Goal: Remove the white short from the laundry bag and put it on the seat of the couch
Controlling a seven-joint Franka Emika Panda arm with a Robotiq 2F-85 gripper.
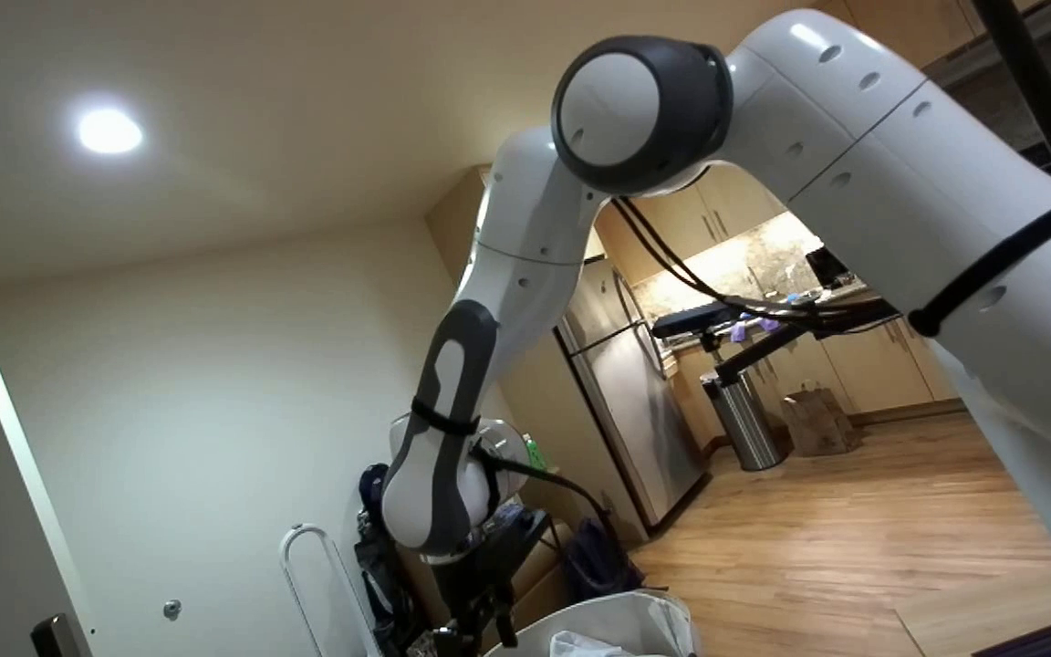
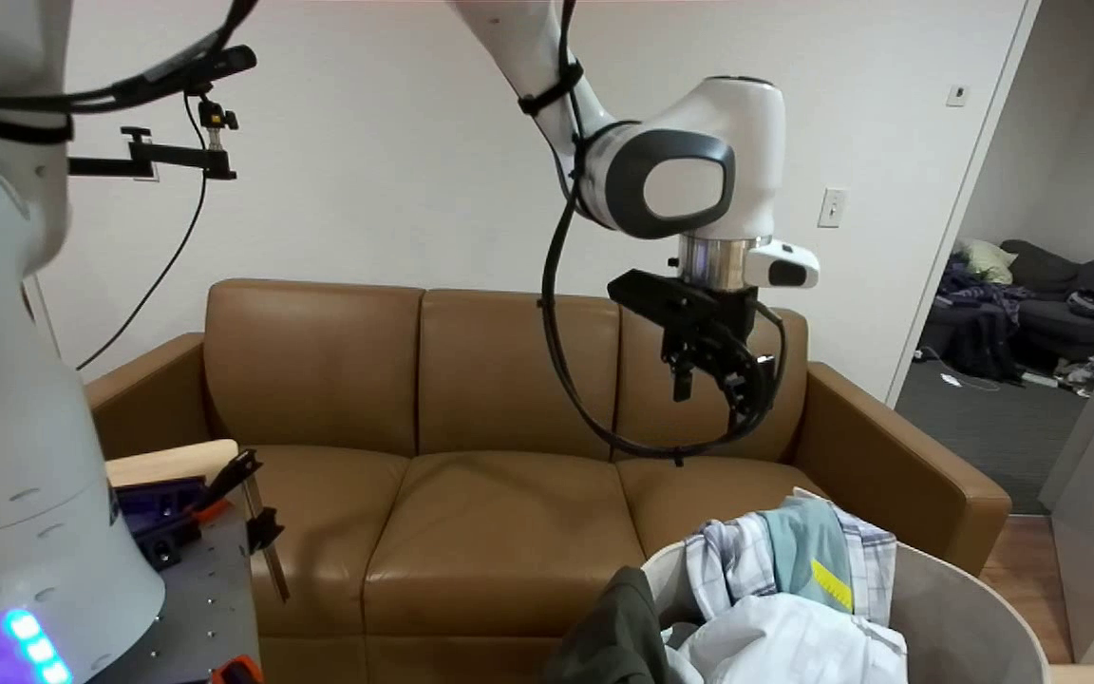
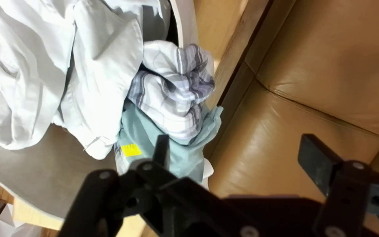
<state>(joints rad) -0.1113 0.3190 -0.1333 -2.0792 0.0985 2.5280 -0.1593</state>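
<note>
A white garment (image 2: 784,641), which looks like the white short, lies crumpled in the laundry bag (image 2: 974,617). It fills the upper left of the wrist view (image 3: 100,69), inside the bag's wall (image 3: 51,174); a bit shows in an exterior view (image 1: 580,645). A plaid cloth with a teal one (image 3: 179,154) hangs over the bag's rim on the couch side. The brown couch seat (image 2: 509,541) lies beside the bag and shows at right in the wrist view (image 3: 275,148). My gripper (image 3: 234,141) is open and empty, above the bag's couch-side edge; it also shows in an exterior view (image 2: 710,404).
A dark garment (image 2: 618,636) hangs at the bag's near side. The couch armrest (image 2: 898,465) stands behind the bag. A metal table (image 2: 210,589) with clamps is by the robot base. A cable (image 2: 561,351) loops below the wrist.
</note>
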